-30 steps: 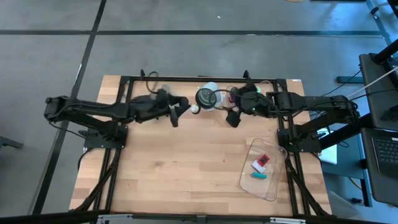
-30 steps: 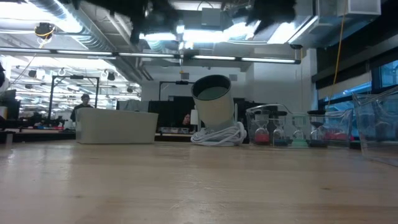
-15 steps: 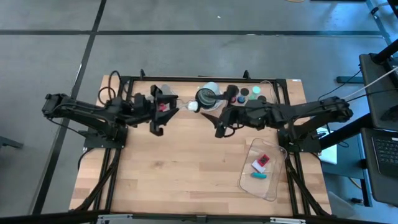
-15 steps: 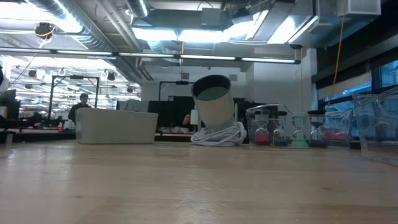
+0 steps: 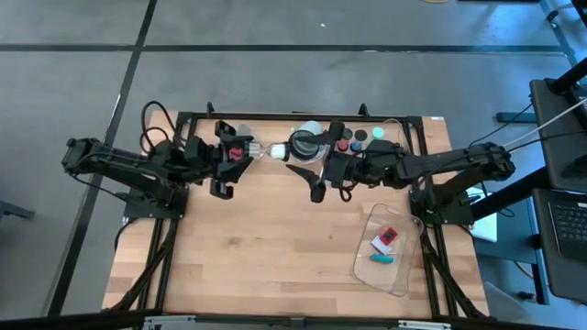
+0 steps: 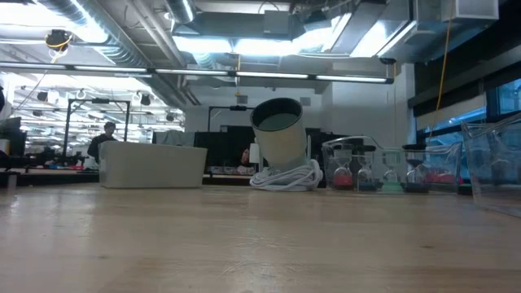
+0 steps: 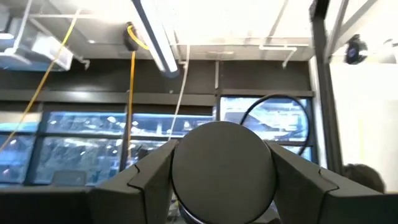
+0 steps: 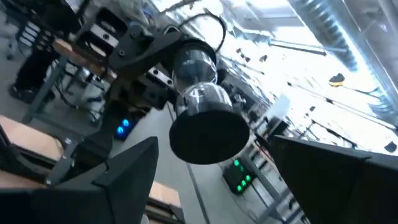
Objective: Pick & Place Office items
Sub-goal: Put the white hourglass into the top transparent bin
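My left gripper (image 5: 240,152) is lifted over the table's far left part, shut on an hourglass (image 5: 261,149) with clear bulbs, red sand and dark caps. The hourglass lies level and points at my right gripper (image 5: 307,181). That gripper hangs open near the table's middle, apart from the hourglass. Its wrist view shows the hourglass (image 8: 200,99) ahead of its spread fingers. More dark-capped hourglasses (image 5: 358,142) stand at the far edge. A red block (image 5: 389,236), a white block (image 5: 380,245) and a teal block (image 5: 382,258) lie in a clear tray (image 5: 404,275). My left gripper pinches the hourglass between its two fingers (image 7: 143,183) at the round dark cap (image 7: 224,162) nearest the wrist. The fingers lie along the hourglass, level, coming from the table's left. The hourglass is lifted clear, and its free cap (image 8: 208,142) points toward the right arm.
A white-and-black round object (image 5: 305,144) with a coiled cable (image 6: 286,177) stands at the far edge, between the arms. A white box (image 6: 155,166) shows at the far left in the low view. Bare wood (image 5: 266,247) fills the near half of the table.
Both arms have moved toward the table's left. My left gripper drew back from the round object, carrying the hourglass with it, now level and lifted. My right gripper left the far-edge hourglasses and came toward the table's middle and slightly nearer.
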Tool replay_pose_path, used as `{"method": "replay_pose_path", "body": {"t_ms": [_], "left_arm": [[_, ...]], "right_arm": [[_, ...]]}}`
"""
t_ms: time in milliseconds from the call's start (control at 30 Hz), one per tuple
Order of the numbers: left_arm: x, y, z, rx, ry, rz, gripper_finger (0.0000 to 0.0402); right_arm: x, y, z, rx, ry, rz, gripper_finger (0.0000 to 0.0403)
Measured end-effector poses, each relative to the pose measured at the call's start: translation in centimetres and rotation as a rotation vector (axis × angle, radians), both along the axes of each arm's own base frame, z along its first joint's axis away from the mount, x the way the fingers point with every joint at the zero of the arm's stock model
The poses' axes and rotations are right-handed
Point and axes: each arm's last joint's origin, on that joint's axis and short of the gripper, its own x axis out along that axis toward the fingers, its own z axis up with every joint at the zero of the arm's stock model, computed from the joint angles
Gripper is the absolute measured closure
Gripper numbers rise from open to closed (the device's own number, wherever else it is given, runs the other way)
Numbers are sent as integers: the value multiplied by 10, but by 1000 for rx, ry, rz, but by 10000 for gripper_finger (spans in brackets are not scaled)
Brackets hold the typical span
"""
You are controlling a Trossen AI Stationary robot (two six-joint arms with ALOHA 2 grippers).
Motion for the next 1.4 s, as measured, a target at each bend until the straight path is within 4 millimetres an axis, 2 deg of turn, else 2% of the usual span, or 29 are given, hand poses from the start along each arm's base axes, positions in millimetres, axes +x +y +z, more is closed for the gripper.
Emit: {"method": "replay_pose_path", "body": {"t_ms": [267,367,567,867,1200,1400], "left_arm": [[0,-1,1,24,-21,-30,187],[1,-1,0,45,-15,-37,187],[2,-1,0,46,-35,-40,187],[2,-2,1,61,-48,-27,187],[2,-1,1,79,-48,-5,187],[8,-2,-2,88,-49,0,187]], "right_arm": [[3,-2,7,41,-102,140,87],[6,-5,7,67,-153,139,87],[13,-8,1,94,-141,146,87],[15,-12,1,165,-165,187,87],[15,-24,3,370,-210,207,87],[22,-29,-3,421,-207,264,87]]}}
